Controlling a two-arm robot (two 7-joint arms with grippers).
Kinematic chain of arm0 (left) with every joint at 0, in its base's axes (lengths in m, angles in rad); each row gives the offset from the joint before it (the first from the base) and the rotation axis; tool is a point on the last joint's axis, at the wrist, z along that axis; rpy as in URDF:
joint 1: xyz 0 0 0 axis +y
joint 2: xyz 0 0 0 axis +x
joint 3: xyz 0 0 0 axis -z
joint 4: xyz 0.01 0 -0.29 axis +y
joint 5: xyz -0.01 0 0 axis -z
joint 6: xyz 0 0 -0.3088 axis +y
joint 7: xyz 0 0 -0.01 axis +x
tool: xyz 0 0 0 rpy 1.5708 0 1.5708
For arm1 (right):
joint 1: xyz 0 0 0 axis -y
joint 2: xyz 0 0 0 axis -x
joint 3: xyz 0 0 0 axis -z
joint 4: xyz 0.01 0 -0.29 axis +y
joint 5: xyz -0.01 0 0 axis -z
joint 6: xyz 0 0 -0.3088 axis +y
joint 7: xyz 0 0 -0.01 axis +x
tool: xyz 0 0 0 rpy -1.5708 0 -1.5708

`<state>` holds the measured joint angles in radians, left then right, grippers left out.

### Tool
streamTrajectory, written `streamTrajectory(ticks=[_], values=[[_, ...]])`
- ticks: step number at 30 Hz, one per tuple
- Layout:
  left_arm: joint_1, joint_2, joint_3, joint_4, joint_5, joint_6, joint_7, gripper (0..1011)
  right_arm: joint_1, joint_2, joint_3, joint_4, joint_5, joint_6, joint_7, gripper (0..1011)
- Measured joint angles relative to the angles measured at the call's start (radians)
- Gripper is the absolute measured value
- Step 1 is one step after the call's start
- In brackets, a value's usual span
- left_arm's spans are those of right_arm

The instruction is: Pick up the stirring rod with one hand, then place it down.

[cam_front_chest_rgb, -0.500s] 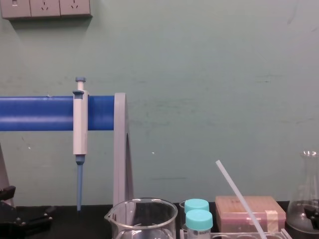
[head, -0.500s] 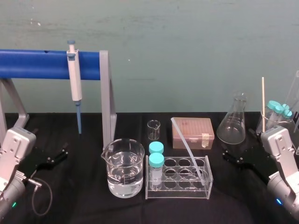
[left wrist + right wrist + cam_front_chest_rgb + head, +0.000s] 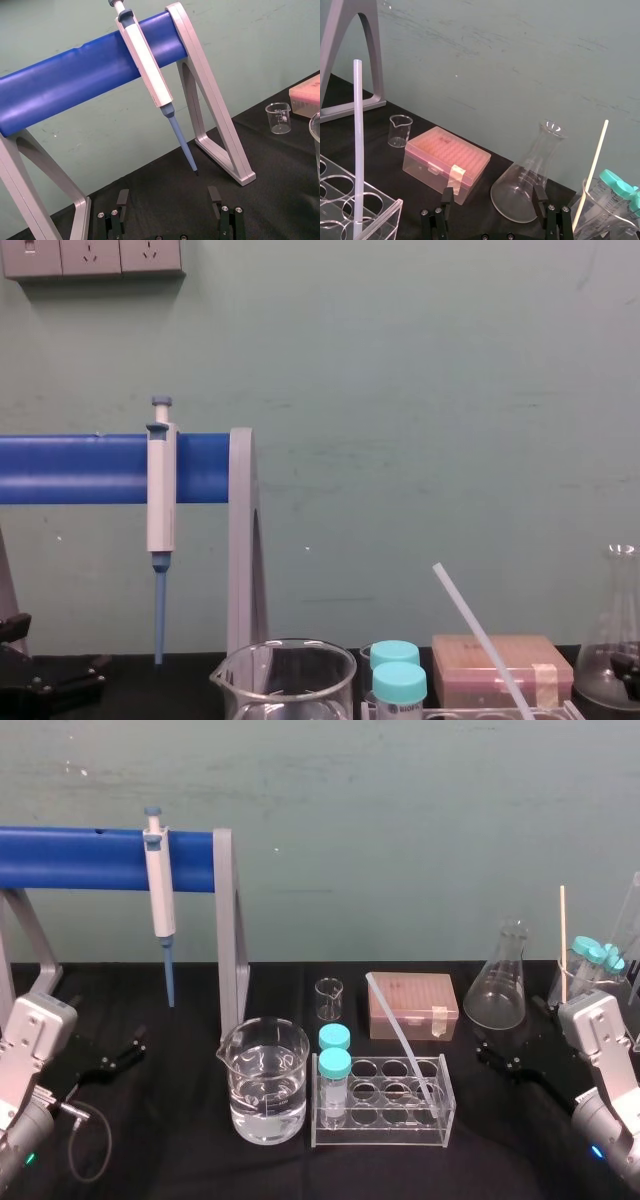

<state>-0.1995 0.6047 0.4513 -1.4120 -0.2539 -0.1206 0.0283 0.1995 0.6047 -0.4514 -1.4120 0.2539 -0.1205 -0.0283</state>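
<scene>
One long, thin, translucent whitish stirring rod stands tilted in a clear plastic test-tube rack. Its lower end sits in a well at the rack's right end, and its upper end leans back and left toward a pinkish lidded tip box just behind. Two teal-capped tubes occupy the rack's left end, apart from the rod, and a glass beaker of water stands just beside the rack on the left. The rod looks light, stiff and smooth, so it will likely slip under a loose pinch and may snap if levered against the well. The bare stretch above the rack seems the place to take it, drawing it out along its own slant. The right pincer sits low over the black table, near the rack's right side, its fingers spread wide and holding nothing. The left pincer is parked at the table's left, equally wide and empty.
</scene>
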Motion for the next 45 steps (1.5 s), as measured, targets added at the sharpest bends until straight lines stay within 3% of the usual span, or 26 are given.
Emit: streamTrajectory(ticks=[45], values=[[0.000,0.000,0.000,0.000,0.000,0.000,0.000,1000,0.000,0.000,0.000,0.000,0.000,0.000,0.000,1000]])
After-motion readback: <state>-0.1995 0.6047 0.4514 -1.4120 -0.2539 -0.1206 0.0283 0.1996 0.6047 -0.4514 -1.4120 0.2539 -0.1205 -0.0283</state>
